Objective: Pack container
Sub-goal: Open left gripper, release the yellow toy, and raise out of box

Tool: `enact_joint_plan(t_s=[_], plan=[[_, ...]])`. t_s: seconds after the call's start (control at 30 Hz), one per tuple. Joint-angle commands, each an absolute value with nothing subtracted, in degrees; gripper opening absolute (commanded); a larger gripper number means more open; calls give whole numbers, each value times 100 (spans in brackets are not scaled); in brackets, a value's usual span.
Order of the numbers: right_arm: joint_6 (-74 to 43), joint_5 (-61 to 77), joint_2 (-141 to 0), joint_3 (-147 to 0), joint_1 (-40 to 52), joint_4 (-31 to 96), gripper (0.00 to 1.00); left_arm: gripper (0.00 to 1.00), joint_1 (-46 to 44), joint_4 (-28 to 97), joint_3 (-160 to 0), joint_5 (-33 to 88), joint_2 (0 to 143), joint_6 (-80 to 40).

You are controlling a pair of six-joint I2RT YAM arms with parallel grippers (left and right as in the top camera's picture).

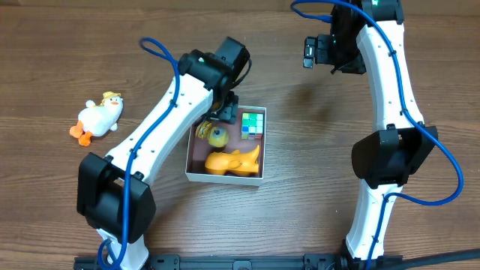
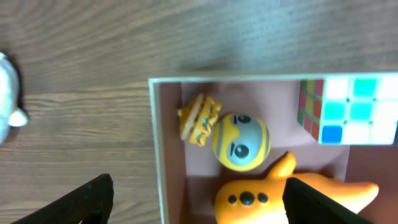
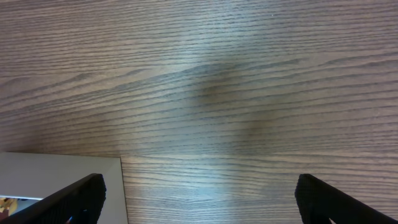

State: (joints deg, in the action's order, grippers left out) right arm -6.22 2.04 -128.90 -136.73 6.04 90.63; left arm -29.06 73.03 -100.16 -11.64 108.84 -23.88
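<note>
White-walled container, part packed, is overhung by the left claw, spread wide like the right claw; plush duck is judged due next.

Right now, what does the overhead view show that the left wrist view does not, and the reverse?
Only the overhead view shows the open right gripper and the whole white plush duck, lying on the wooden table outside the square white-walled container. Only the left wrist view shows two drawn eyes on the yellow striped ball and three dark dots on the orange plastic toy. Both show the container holding these two toys, a multicoloured puzzle cube and a small burger-like toy.
</note>
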Motion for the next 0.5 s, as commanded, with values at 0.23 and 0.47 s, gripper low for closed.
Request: enact_joint_plan(t_s=[0.23,0.47], plan=[[-668,132,-12838,-13797,613,9035,100,86,-2075,7966,-10298,-742,10862,-2617],[-668,132,-12838,-13797,613,9035,100,79,-1774,8049,-10298,-718,10862,-3441]])
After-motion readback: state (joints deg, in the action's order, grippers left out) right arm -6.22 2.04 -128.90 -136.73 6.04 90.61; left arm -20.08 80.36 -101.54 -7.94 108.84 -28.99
